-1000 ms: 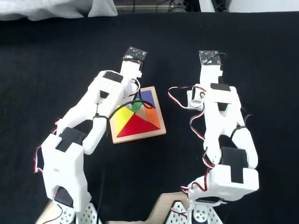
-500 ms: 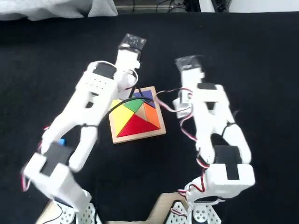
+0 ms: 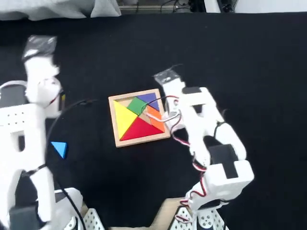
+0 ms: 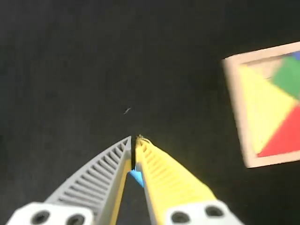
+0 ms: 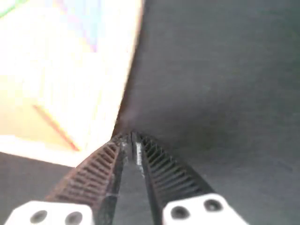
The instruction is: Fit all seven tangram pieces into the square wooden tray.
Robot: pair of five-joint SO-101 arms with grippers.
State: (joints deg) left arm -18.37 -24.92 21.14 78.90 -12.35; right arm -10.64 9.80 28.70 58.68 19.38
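The square wooden tray (image 3: 144,140) lies mid-table with several pieces in it: a yellow triangle (image 3: 123,120), a red triangle (image 3: 141,129), green, purple and orange ones. A small strip of bare wood shows among them. A light blue triangle (image 3: 59,148) lies loose on the black cloth, well left of the tray. My left gripper (image 3: 40,45) is far out at the table's left, fingers shut (image 4: 135,138) and empty; a bit of blue (image 4: 137,177) shows in the gap between them. My right gripper (image 3: 165,75) is by the tray's near right corner, shut (image 5: 132,136), with the tray's edge (image 5: 93,70) close in front.
Black cloth (image 3: 249,72) covers the table. The left arm's white links (image 3: 21,129) stand along the left edge beside the blue triangle. The right arm's links and wires (image 3: 201,120) run just right of the tray. A grey cloth (image 3: 57,8) lies at the back left.
The left arm has swung from over the tray far to the left, uncovering the blue triangle. The right arm has moved left to the tray's near right corner.
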